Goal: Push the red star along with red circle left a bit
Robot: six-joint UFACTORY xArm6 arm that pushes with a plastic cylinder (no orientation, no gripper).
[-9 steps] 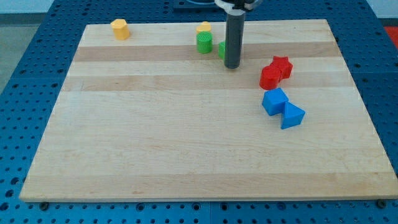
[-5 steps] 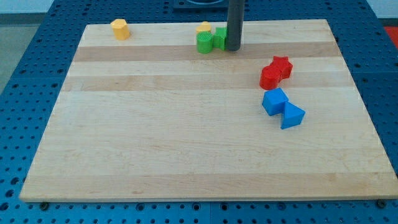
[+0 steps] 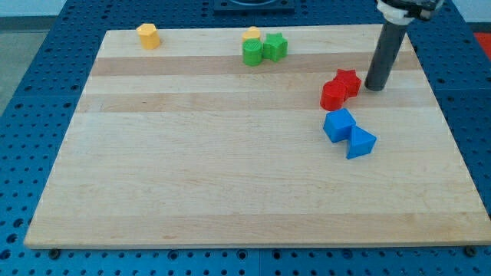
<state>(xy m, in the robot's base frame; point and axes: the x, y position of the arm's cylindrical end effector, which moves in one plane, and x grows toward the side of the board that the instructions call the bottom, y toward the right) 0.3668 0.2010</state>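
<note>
A red star point(image 3: 347, 81) lies at the board's right, touching a red circle point(image 3: 332, 96) just below and left of it. My tip point(image 3: 375, 87) stands on the board just to the right of the red star, a small gap apart from it. The dark rod rises from there toward the view's top right.
A blue cube point(image 3: 339, 125) and a blue triangle point(image 3: 360, 142) lie just below the red pair. A green circle point(image 3: 252, 53), a green star point(image 3: 275, 47) and a yellow block point(image 3: 252, 34) cluster at the top middle. A yellow hexagon point(image 3: 148, 35) sits at the top left.
My tip has moved from beside the green star at the top middle to the right, and now stands right of the red star. The green star sits slightly further up than at first.
</note>
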